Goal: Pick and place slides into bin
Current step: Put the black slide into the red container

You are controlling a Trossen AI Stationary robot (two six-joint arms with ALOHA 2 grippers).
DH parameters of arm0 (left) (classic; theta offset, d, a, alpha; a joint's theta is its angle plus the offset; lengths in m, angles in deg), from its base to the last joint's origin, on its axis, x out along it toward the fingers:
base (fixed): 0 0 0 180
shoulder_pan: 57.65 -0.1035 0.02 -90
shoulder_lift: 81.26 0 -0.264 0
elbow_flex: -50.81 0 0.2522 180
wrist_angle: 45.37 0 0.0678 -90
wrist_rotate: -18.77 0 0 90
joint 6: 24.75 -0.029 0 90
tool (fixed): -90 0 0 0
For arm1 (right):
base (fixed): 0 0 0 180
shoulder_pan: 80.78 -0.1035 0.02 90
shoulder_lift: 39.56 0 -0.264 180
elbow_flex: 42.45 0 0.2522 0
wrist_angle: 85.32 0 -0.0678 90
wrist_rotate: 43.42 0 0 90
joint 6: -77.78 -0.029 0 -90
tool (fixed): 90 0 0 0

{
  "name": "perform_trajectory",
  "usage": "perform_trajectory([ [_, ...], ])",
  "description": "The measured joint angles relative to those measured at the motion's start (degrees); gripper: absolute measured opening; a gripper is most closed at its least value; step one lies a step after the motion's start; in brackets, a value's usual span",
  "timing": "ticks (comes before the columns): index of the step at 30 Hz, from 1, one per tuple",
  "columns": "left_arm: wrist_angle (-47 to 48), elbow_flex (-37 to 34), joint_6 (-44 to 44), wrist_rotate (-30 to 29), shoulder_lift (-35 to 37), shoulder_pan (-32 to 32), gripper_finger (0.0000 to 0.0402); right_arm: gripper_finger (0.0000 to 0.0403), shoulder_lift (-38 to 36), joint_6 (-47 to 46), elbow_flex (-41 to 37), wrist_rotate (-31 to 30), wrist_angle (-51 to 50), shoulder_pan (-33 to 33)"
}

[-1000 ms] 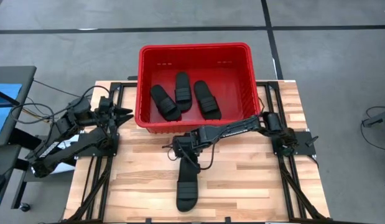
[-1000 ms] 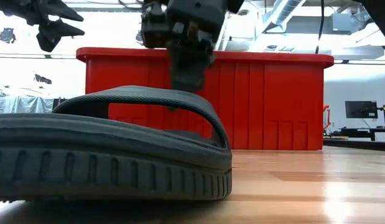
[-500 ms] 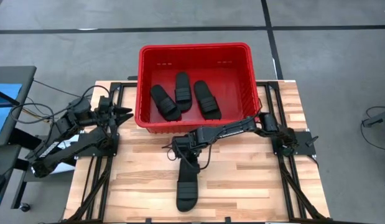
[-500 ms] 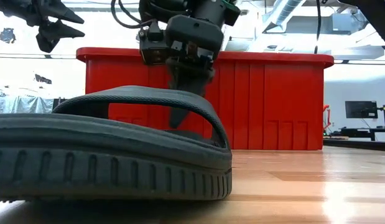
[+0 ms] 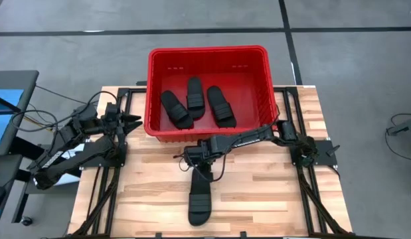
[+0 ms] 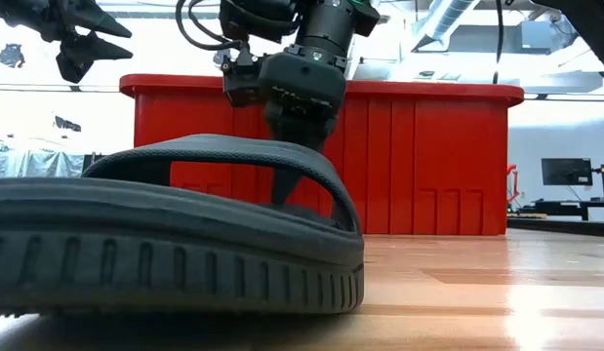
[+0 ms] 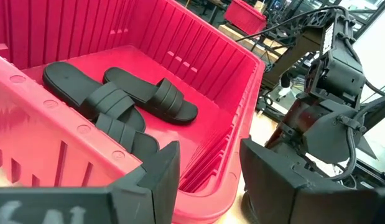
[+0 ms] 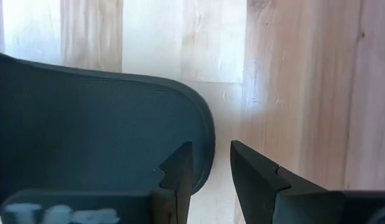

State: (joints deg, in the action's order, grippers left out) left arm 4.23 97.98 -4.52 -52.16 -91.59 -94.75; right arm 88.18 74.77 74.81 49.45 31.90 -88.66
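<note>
One black slide (image 5: 198,199) lies sole-down on the wooden table, lengthwise from near to far, in front of the red bin (image 5: 208,50). Three more slides (image 5: 195,99) lie on the bin's bottom. My right gripper (image 5: 197,164) points steeply down at the far end of the slide on the table, behind its strap (image 6: 214,151). It is open by a narrow gap. One finger (image 8: 176,171) stands over the sole, the other (image 8: 257,177) over bare table beside the sole's edge. My left gripper (image 5: 132,121) waits open beside the bin's left wall. My right gripper comes from above at the rounded far end of the slide's sole (image 8: 201,140), with the sole's edge showing in the gap between its fingers. I cannot tell whether either finger touches the sole. The slide lies flat on the table.
The bin's near wall (image 6: 419,156) rises just behind my right gripper. Black frame rails (image 5: 311,192) run along both sides of the table. Bare wood lies to the left and right of the slide. A monitor stand (image 5: 9,106) is off the table's right edge.
My right gripper has sunk a little toward the slide's far end, its fingertips dropping behind the strap, and it has tipped slightly more upright. The slide has not moved.
</note>
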Motion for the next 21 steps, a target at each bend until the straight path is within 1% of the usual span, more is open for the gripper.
perform_trajectory([
  [11, 1.24, 0.0, 0.0, 0.01, 0.0, 0.0, 0.0157, 0.01, 0.01, -0.04, 0.0, 0.15, -0.26, -1.57],
  [18, 1.24, 0.0, 0.0, -0.09, 0.0, 0.0, 0.0157, 0.01, 3.8, -0.67, 0.32, 0.21, 0.49, -1.4],
  [21, 1.28, 0.0, -0.02, -0.08, 0.0, 0.0, 0.0157, 0.01, 4.23, -0.69, 0.36, 0.24, 0.31, -1.29],
])
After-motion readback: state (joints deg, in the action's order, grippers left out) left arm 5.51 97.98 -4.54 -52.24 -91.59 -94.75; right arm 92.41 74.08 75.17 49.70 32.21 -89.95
